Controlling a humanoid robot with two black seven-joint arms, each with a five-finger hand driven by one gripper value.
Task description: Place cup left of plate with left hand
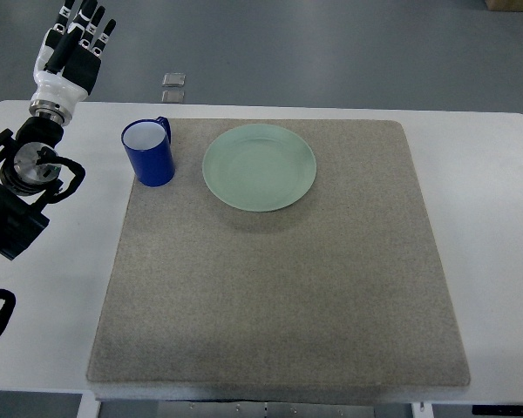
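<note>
The blue cup (149, 153) stands upright at the mat's (279, 296) far-left edge, just left of the plate (260, 166), handle toward the far edge; the left robot hand (75, 42) hangs spread and empty beyond the desk's (52, 261) far-left corner.

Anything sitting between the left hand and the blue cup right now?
Nothing. In the top view only bare white table separates the left hand, open and empty, from the blue cup standing left of the plate.

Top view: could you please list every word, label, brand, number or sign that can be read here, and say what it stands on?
None can be read.
The blue cup, the green plate, the grey mat and the white table bear no visible print.
The two small tiles on the floor are too small to tell.
</note>
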